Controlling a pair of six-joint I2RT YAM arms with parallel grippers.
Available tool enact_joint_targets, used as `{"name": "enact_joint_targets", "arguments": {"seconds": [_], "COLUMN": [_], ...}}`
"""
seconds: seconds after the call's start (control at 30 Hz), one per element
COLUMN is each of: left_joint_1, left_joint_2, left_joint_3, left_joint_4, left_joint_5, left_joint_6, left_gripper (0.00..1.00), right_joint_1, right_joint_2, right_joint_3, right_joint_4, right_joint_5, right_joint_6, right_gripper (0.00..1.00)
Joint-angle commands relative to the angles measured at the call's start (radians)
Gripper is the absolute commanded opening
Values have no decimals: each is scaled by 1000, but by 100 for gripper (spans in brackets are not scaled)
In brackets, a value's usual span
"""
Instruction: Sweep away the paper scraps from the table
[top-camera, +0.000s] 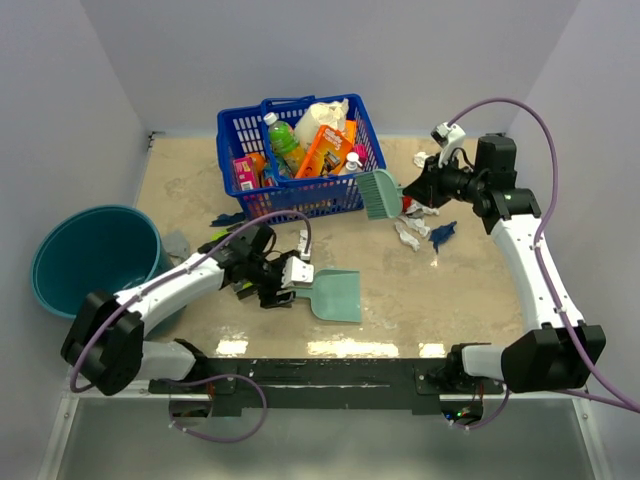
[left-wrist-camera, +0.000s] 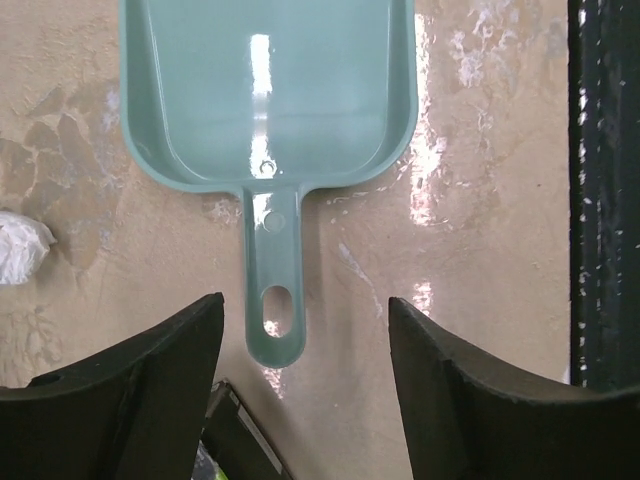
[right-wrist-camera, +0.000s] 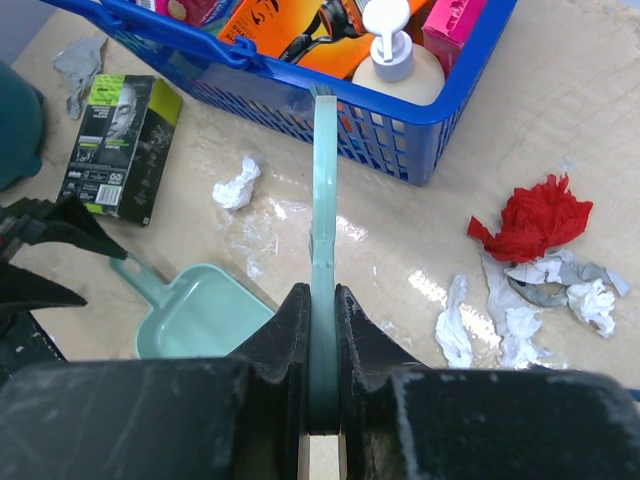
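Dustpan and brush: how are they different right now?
The dustpan lies flat on the table, and nothing grips it: its handle sits inside the open left gripper. The brush is clamped tight in the right gripper, beside the blue basket. The dustpan is a wide, smooth scoop; the brush is a thin handle ending in a fan of bristles. Both are mint green.
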Motion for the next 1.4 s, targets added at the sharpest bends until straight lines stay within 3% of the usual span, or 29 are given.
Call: {"name": "enact_joint_targets", "arguments": {"seconds": [0.0,0.3,0.57,0.83,1.17,1.3,1.37], "left_joint_1": [45,82,80,76,54,48,48], "left_joint_2": [68,138,174,195,151,149,142], "left_joint_3": [21,13,-11,-10,-90,-99,-99], "left_joint_4": [70,48,85,117,212,232,249], "left_joint_5": [83,131,151,145,182,163,151], "left_joint_6": [147,270,275,217,80,46,26], "left_gripper": [71,68,60,43,43,36,37], "right_joint_1": [-4,-4,-7,-10,-15,-15,-15], "right_joint_2": [-33,-47,-44,-39,-36,-32,-32], "right_joint_3": [19,16,13,21,2,5,4], "right_joint_4": [27,19,25,22,37,39,36], "right_joint_5": [-51,-49,-39,-32,-34,-34,-29], "right_joint_6": [-11,-14,3,-3,3,4,3], "right_gripper": [0,0,0,0,0,0,0]}}
